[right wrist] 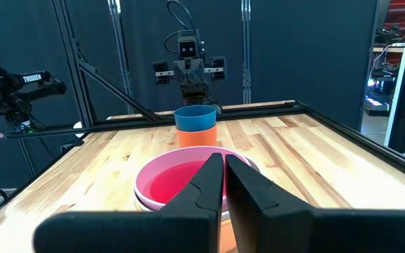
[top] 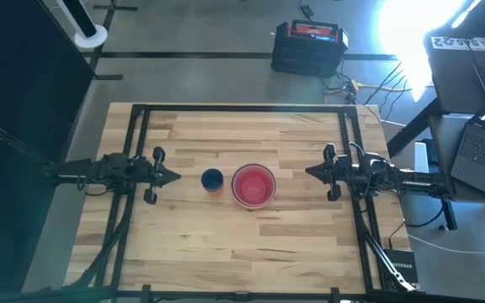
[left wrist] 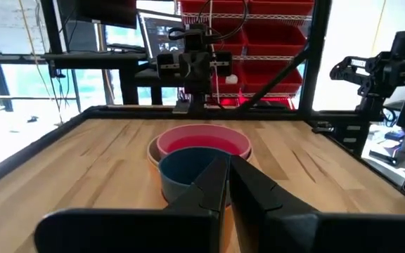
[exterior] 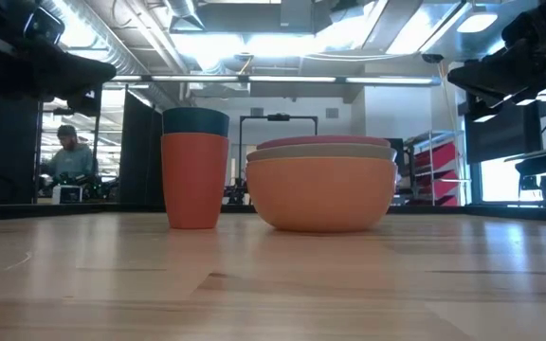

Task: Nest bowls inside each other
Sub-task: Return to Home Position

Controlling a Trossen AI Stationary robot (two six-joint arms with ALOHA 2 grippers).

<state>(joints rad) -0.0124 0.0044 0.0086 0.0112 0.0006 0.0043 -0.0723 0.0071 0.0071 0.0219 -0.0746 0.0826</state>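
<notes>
Wooden table (top: 251, 244), nested bowls (top: 253, 185) at its middle.
Stacked cups (top: 212, 179) stand just beside them; left gripper (top: 175, 177) and right gripper (top: 308, 172) flank them, fingers together.

Dark blue cup (top: 212, 179) stood nested in orange-red cup (exterior: 194, 185) on wooden table (top: 251, 244); black case (top: 308, 46) lay beyond far edge.

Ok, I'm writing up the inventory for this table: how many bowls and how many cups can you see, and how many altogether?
Bowls: 3 visible, nested in one stack: orange bowl, whitish-grey bowl, pink bowl; any others are hidden.
Cups: 2, dark blue cup inside orange-red cup.
Total: 5 visible.
</notes>
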